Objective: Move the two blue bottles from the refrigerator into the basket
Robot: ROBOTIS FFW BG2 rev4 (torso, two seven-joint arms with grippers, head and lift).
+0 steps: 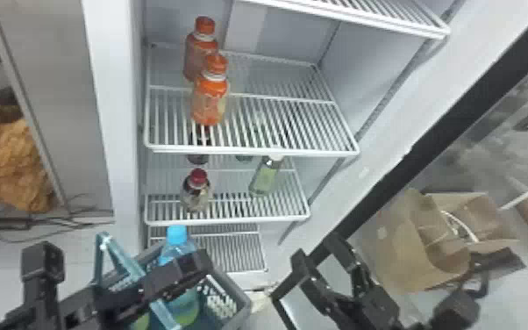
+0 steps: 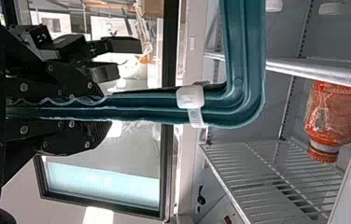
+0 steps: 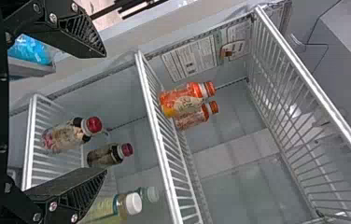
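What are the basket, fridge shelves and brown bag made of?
Basket: matte grey, likely plastic, given the moulded, perforated wall.
Shelves: thin parallel bars, slightly glossy white, probably coated metal wire; could be plastic.
Bag: matte brown, likely paper, going by crisp folds.

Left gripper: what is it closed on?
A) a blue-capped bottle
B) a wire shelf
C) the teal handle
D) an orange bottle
C: in the left wrist view the left gripper's fingers press the teal handle from both sides.
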